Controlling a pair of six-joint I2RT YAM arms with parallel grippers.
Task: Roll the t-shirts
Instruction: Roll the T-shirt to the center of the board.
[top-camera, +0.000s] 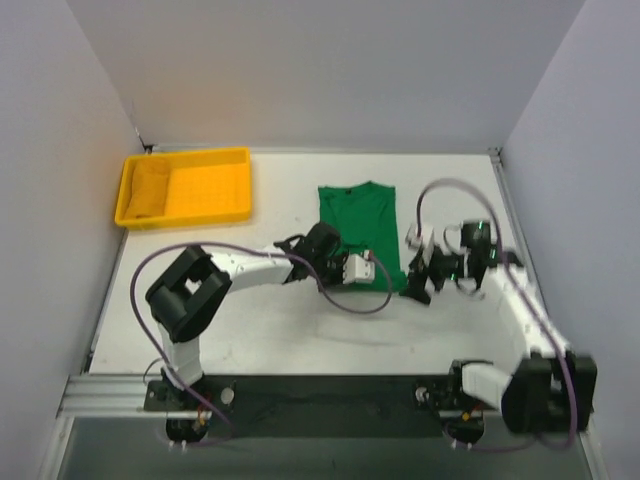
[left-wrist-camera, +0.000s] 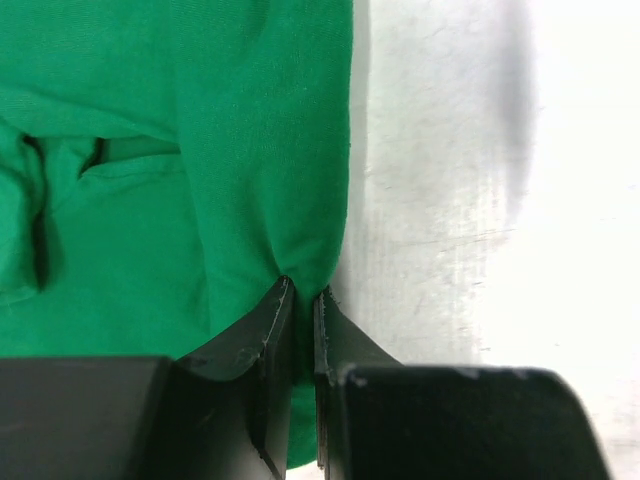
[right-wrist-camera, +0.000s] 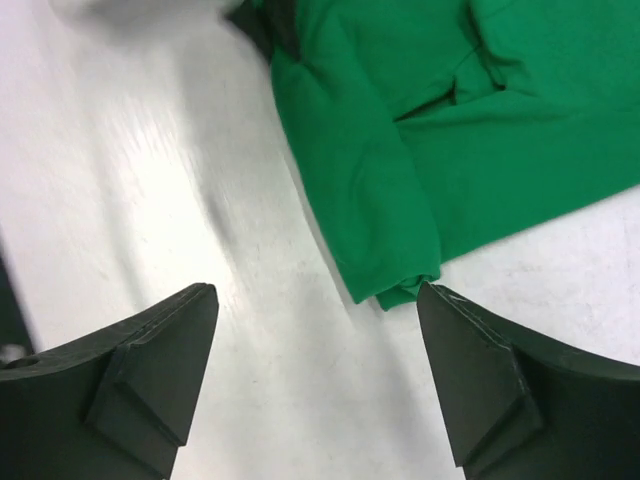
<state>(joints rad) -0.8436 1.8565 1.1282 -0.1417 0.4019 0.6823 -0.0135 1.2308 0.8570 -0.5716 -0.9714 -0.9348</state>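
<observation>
The left gripper (left-wrist-camera: 300, 292) is clamped on the green t-shirt (left-wrist-camera: 150, 220). Its two black fingers (left-wrist-camera: 250, 350) stand almost together, with a thin fold from the shirt's near edge pinched between the tips. Left of that pinch the fabric is bunched into soft creases. Right of it lies bare white worktop (left-wrist-camera: 470, 200).

The right gripper (right-wrist-camera: 315, 295) hangs with its jaws spread wide and nothing between them. Its fingers (right-wrist-camera: 165, 350) sit well above the worktop (right-wrist-camera: 150, 180). A doubled-over corner of the t-shirt (right-wrist-camera: 480, 130) appears just beside the tip of one finger. Whether they touch cannot be told.

From above, the left gripper (top-camera: 355, 268) sits on the near part of the t-shirt (top-camera: 358, 212). The right gripper (top-camera: 420, 285) sits just off the shirt's near right corner.

The t-shirt is plain green and lies on the worktop (top-camera: 280, 320) right of the middle. Its collar points toward the far edge, and its near end is gathered under the left gripper.

A yellow plastic tray (top-camera: 210, 185) stands in the far left corner, well apart from the shirt. Purple cables (top-camera: 345, 300) loop from both arms.
</observation>
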